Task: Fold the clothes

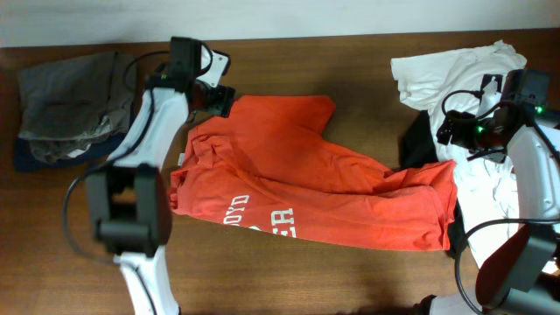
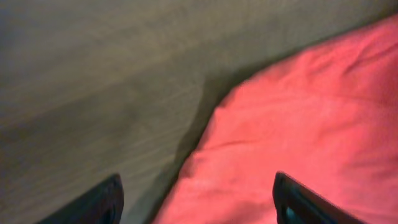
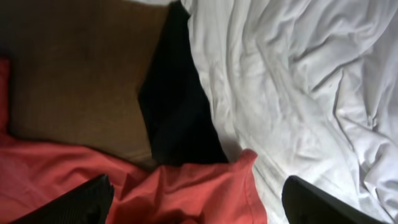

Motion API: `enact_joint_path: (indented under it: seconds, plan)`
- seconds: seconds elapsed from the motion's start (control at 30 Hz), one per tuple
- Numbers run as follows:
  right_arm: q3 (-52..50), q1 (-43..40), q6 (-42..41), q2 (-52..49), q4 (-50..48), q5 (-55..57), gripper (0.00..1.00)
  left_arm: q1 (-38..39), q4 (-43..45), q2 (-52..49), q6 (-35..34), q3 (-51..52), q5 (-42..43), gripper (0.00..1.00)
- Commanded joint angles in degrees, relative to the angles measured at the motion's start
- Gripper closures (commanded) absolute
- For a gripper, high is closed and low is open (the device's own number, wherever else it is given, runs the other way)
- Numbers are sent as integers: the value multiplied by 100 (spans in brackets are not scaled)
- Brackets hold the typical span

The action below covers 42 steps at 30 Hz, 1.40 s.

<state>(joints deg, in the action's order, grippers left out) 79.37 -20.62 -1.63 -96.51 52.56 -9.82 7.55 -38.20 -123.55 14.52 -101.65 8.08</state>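
since left gripper [image 2: 198, 200] and right gripper [image 3: 194, 200] are spread and empty, barely started imo: red shirt [image 1: 324, 184] crumpled mid desk [image 1: 262, 273], white pile [image 1: 437, 72] waiting at right edge.

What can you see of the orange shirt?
The orange shirt is soft-looking, creased fabric, lying spread and unfolded across the wooden table. White lettering shows near its edge closest to the robot. Its right end lies over a black garment and touches white cloth.
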Motion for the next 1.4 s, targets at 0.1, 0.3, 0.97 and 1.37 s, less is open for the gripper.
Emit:
enact_joint_path:
  seconds: [0.1, 0.3, 0.97, 1.37]
  plan:
    - [133, 35, 149, -7, 173, -94, 9, -15, -833, -1123, 966, -1893, 273, 27]
    - [133, 35, 146, -7, 170, -96, 9, 11, -1182, -1158, 1626, -1956, 940, 28]
    - [131, 37, 144, -7, 254, -138, 9, 66, -1156, -1832, 2304, -1954, 793, 29]
    - [131, 37, 140, -7, 293, -225, 9, 297, -1309, -2046, 2295, -1954, 798, 68]
